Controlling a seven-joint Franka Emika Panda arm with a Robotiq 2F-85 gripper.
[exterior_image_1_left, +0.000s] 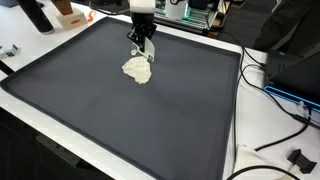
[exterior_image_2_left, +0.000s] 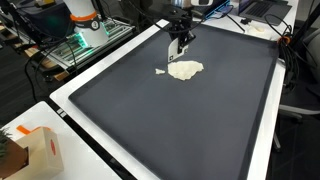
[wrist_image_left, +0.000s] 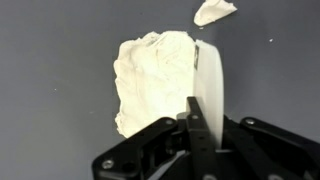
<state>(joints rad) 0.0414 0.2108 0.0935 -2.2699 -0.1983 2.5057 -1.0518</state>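
Note:
A pale cream lump of dough (exterior_image_1_left: 137, 69) lies on a large dark grey mat (exterior_image_1_left: 100, 110), and it shows in both exterior views (exterior_image_2_left: 184, 70). My gripper (exterior_image_1_left: 143, 45) hangs just above its far edge. In the wrist view the gripper (wrist_image_left: 200, 118) is shut on a thin white flat blade (wrist_image_left: 211, 85) that stands upright. The blade's edge is against the right side of the dough (wrist_image_left: 150, 80). A small separate piece of dough (wrist_image_left: 215, 12) lies beyond the lump, and it also shows in an exterior view (exterior_image_2_left: 160, 71).
The mat sits on a white table (exterior_image_1_left: 60, 150). An orange and white box (exterior_image_2_left: 35, 150) stands at a table corner. Cables (exterior_image_1_left: 275, 140) and dark equipment (exterior_image_1_left: 295, 60) lie along one side. Lab gear (exterior_image_2_left: 80, 20) stands behind the table.

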